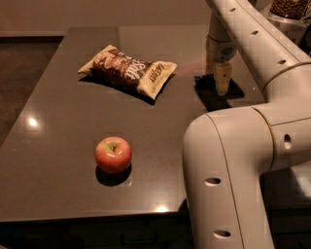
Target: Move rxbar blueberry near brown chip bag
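The brown chip bag (127, 71) lies flat on the dark table (63, 121), toward the back and left of centre, its cream end pointing right. The rxbar blueberry (203, 80) shows only as a small dark blue edge on the table, right of the bag and apart from it. My gripper (222, 81) points straight down and stands right at the bar's right side, low over the table. It covers most of the bar. I cannot tell whether it holds the bar.
A red apple (113, 154) sits near the table's front edge, left of centre. My arm's big white elbow (233, 170) fills the lower right. A bowl of dark snacks (291, 7) stands at the top right corner.
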`<state>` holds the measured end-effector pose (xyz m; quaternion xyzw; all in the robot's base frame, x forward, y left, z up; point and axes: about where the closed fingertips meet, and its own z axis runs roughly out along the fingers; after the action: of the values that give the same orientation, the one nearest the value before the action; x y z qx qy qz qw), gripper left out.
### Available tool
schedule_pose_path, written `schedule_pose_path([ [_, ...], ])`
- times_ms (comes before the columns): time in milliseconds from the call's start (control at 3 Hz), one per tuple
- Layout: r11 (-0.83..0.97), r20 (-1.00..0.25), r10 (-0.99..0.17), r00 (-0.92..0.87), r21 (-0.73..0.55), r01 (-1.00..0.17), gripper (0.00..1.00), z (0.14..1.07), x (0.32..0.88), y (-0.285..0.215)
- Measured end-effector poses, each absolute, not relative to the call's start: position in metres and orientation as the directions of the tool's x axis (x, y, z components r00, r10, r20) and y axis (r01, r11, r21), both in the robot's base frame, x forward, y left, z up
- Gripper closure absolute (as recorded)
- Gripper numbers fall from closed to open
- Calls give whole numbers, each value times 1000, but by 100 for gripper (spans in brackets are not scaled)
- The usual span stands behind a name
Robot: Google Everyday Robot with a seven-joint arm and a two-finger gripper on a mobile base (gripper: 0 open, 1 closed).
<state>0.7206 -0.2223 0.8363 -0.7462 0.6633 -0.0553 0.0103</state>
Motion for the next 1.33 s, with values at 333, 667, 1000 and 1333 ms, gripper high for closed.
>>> schedule_pose_path([
  [333, -117, 70, -991, 111, -89, -989, 47, 839, 720, -224],
  [667, -114, 71, -992, 108, -89, -989, 48, 840, 719, -225],
  [1000, -112, 72, -992, 105, -89, -990, 49, 841, 718, -226],
  [1333, -110, 73, -992, 104, -89, -990, 49, 842, 718, -226],
])
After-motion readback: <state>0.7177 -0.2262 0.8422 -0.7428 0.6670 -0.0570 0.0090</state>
